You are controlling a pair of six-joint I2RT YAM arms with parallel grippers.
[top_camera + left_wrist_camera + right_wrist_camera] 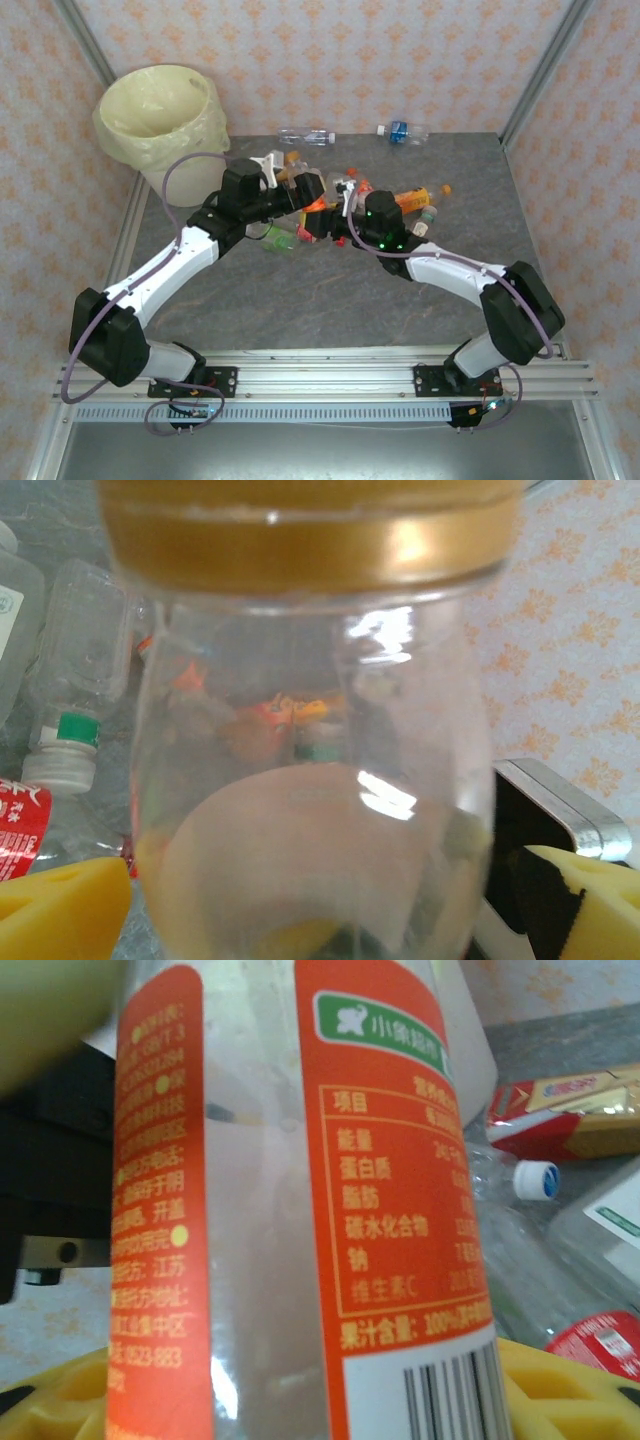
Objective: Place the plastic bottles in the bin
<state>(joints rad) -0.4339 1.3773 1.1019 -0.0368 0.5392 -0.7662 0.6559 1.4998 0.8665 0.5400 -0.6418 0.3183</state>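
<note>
Orange label fills the right wrist view: the right end effector [320, 1400] has its yellow pads [570, 1385] set narrow against an orange-labelled bottle [390, 1210], which I judge to be held. The left end effector [320, 910] stands wide around the clear, gold-capped upper part of the same bottle, one pad just beside its wall and the other apart from it, so nothing is gripped there. From above, both meet at this one bottle, held up over the pile of bottles [405, 205] in the far half of the bench [300, 300], wrists close together, while the bin [205, 120] sits at the far left corner, well apart from the pile. The main risk is a clash: passing the right-hand bottle to the left end effector brings the two close together. That smooth, round, light bottle could also twist or slide out of the pads on the way. If the left pads close off-centre, the bottle may drop in the handover and send neighbours rolling toward a bench edge; two clear bottles [305, 136] lie along the far edge.
</note>
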